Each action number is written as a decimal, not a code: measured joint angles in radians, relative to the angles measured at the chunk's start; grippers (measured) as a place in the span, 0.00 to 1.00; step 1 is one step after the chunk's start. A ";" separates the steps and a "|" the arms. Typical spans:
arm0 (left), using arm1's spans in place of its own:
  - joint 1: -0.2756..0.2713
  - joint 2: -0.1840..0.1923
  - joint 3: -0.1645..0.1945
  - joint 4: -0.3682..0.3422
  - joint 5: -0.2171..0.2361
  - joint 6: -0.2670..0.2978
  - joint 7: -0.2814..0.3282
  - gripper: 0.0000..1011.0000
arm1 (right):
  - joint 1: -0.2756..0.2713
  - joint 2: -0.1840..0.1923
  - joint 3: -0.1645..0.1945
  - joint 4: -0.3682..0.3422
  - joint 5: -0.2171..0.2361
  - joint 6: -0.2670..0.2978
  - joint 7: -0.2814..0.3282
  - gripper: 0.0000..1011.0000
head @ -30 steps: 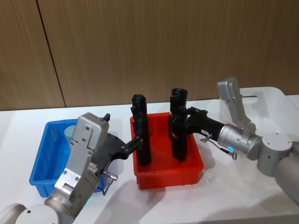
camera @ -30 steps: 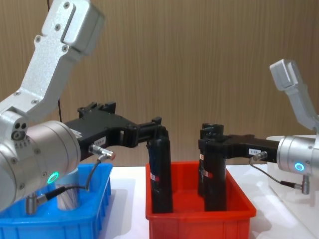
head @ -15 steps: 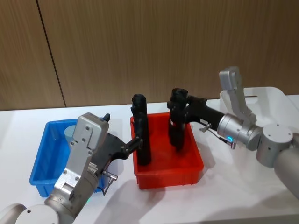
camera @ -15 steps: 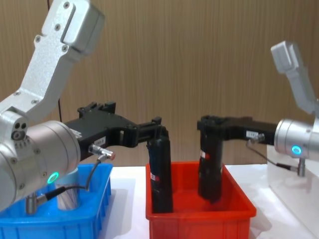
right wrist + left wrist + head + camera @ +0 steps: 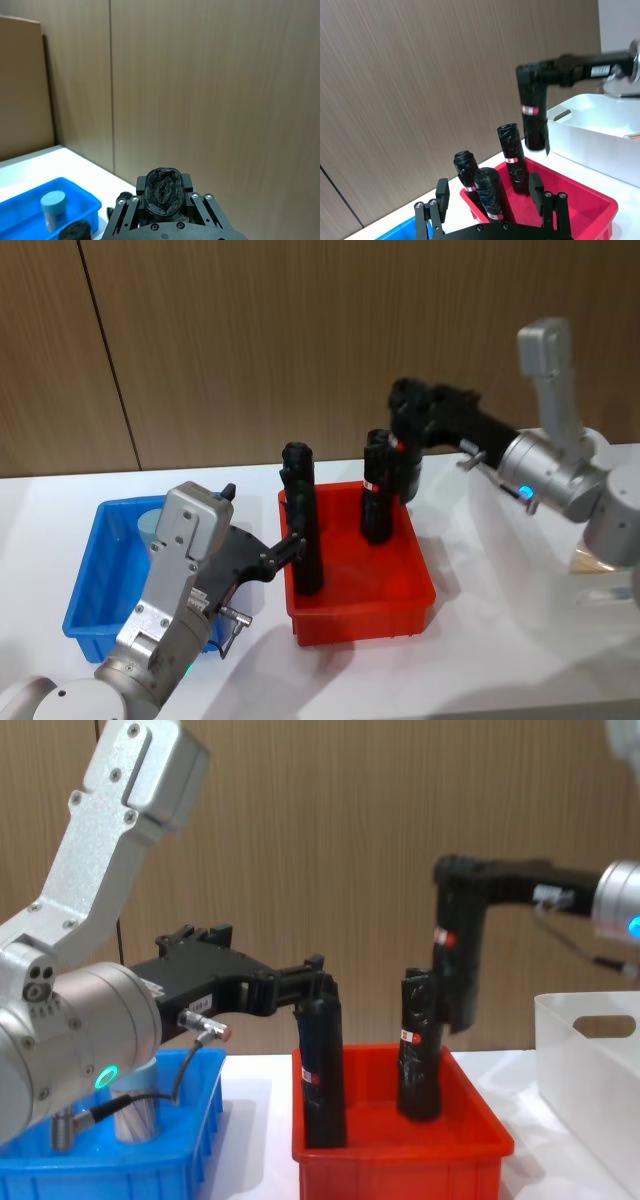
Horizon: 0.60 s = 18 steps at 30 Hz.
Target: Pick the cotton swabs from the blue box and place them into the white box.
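Observation:
A cotton swab jar (image 5: 150, 525) with a pale blue lid (image 5: 52, 210) stands in the blue box (image 5: 95, 580), partly behind my left arm in the chest view (image 5: 135, 1110). My left gripper (image 5: 290, 545) is open, its fingers (image 5: 442, 192) on either side of a black roll (image 5: 320, 1060) that stands in the red bin (image 5: 360, 615). My right gripper (image 5: 455, 885) is shut on another black roll (image 5: 405, 465) and holds it upright above the red bin's far right side. The white box (image 5: 590, 1060) stands to the right.
Another black roll (image 5: 378, 490) stands at the back of the red bin (image 5: 400, 1165), below the raised one. The red bin sits between the blue box (image 5: 150, 1170) and the white box (image 5: 590, 130). A wooden wall closes the back.
My right gripper has lifted its black roll up out of the red bin and carried it rightward. The left arm has not moved.

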 joint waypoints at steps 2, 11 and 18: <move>0.000 0.000 0.000 0.000 0.000 0.000 0.000 0.99 | -0.016 0.009 0.007 -0.045 -0.002 0.022 -0.016 0.39; 0.000 0.000 0.000 0.000 0.000 0.000 0.000 0.99 | -0.098 0.065 0.050 -0.272 -0.025 0.128 -0.115 0.36; 0.000 0.000 0.000 0.000 0.000 0.000 0.000 0.99 | -0.140 0.100 0.079 -0.375 -0.048 0.186 -0.188 0.36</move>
